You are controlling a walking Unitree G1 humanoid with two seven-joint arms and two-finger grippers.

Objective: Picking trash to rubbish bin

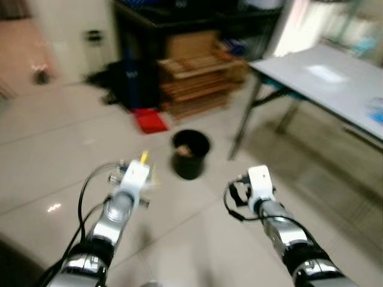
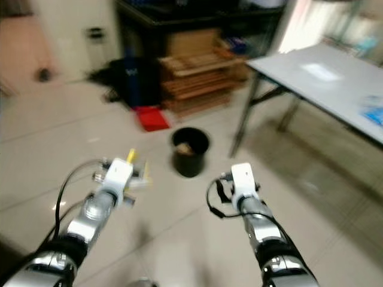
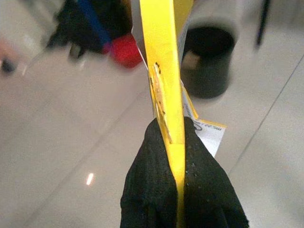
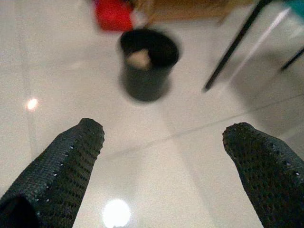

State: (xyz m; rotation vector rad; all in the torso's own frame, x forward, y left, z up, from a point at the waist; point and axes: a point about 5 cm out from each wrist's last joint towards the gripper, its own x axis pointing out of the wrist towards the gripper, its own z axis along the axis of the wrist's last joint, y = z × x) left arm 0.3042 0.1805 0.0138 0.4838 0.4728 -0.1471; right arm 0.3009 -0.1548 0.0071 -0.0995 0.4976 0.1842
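Ahead on the pale tiled floor [image 1: 72, 149] stands a round black plastic bin [image 1: 190, 154] holding a brownish scrap. Nearer, the left gripper [image 3: 183, 190] clenches a flat yellow packet [image 3: 164, 61]; the right gripper [image 4: 164, 161] is spread, empty.

A floor of large, pale, glossy tiles [image 1: 54, 143] is seen, divided by thin grout lines and marked by small bright reflections of light. On the right, a long white-topped table [image 1: 323, 84] on dark metal legs is placed, its legs resting on the tiles. Against the far side, a dark shelving unit [image 1: 197, 24] is set, with a brown cardboard box [image 1: 191, 45] held in it and a stack of slatted wooden pallets [image 1: 194, 84] laid before it. A flat red object [image 1: 149, 121] is lying on the floor just beside the pallets. A pale wall [image 1: 72, 36] is seen on the left. Strong daylight is admitted behind the table.
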